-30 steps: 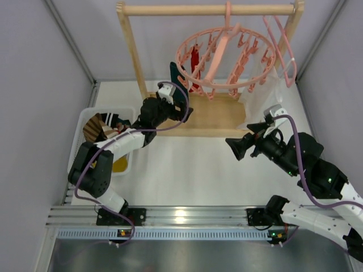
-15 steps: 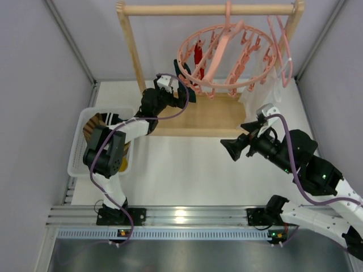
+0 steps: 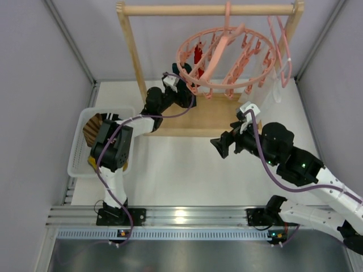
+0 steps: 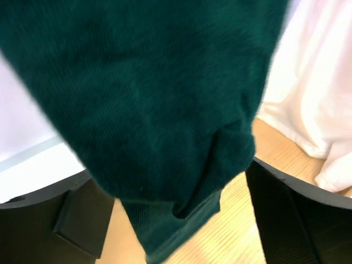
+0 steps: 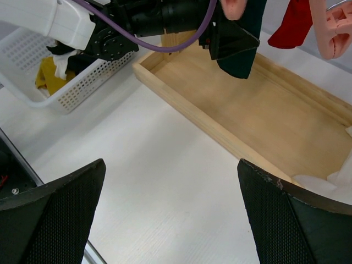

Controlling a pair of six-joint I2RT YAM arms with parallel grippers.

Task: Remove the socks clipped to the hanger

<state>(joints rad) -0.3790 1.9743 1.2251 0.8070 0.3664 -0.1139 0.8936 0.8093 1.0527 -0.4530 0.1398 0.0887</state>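
Observation:
The round pink hanger (image 3: 227,56) hangs from the wooden rack. A dark teal sock (image 3: 184,72) is clipped at its left edge and a red sock (image 3: 197,55) hangs further back. My left gripper (image 3: 187,95) is open around the teal sock. In the left wrist view the teal sock (image 4: 143,99) hangs between the spread fingers (image 4: 297,220) of the left gripper (image 4: 176,220). The right wrist view shows the teal sock (image 5: 236,66) and the red sock (image 5: 291,25). My right gripper (image 3: 218,146) is open and empty over the table, also in its own view (image 5: 170,214).
A white basket (image 3: 79,164) at the left holds removed socks. The rack's wooden base tray (image 5: 264,110) lies under the hanger. A plain pink clothes hanger (image 3: 283,45) carries a white garment (image 3: 272,90) at the right.
My left arm has shifted a little sideways at the teal sock. The round hanger has swayed. My right arm has moved left and forward.

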